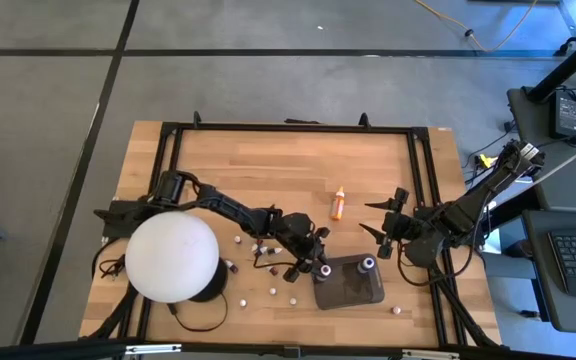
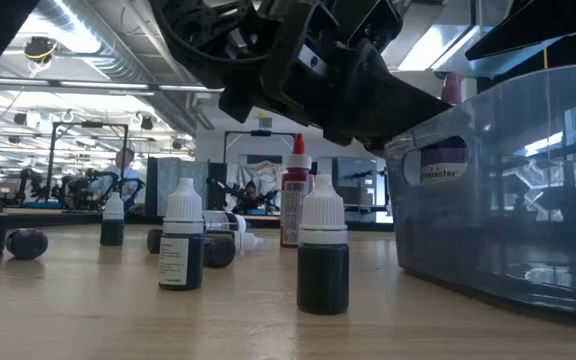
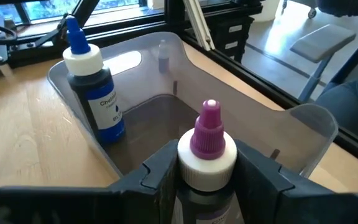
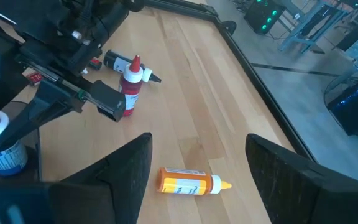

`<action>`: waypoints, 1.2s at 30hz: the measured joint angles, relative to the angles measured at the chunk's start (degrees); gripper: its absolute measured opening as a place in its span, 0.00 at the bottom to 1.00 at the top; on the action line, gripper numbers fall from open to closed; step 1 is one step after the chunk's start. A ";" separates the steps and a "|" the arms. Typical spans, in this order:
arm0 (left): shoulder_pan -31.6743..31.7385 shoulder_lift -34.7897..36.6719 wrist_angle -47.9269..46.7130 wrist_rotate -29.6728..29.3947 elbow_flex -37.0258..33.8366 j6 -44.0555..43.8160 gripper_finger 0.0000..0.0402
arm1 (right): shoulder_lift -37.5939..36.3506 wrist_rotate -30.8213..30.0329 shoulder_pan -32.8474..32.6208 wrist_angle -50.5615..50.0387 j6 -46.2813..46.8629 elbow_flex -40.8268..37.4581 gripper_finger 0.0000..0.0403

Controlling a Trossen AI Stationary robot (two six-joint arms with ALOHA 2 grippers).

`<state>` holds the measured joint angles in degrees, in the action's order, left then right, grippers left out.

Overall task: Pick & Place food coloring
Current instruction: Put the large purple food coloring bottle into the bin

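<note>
left gripper (image 3: 207, 180) — fingers clamped on purple-topped bottle (image 3: 207, 146) | tray (image 3: 253, 106): one blue-topped bottle (image 3: 92, 87) | right gripper (image 4: 194, 168) — fingers apart

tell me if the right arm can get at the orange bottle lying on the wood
Probably yes. The right tool is open and holds nothing, and the orange bottle lies on its side on bare table just ahead of it, apart from the other bottles. The left tool is busy over the tray.

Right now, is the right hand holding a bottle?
No. The right hand is open and empty, hovering above the orange bottle lying on the table.
</note>
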<state>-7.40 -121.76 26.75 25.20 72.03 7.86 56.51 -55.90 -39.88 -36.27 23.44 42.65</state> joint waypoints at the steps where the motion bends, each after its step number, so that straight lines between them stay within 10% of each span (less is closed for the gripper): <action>1: 0.00 0.04 -0.11 -0.01 0.00 -0.55 0.32 | 0.00 0.02 0.00 -0.02 -0.01 0.00 0.65; 36: -0.08 0.42 -1.21 -0.14 0.02 -2.67 0.46 | -0.02 6.72 0.02 0.18 -2.75 3.25 0.65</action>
<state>-7.47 -121.34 25.54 25.06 72.05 5.19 56.49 -49.18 -39.86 -36.09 20.69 45.90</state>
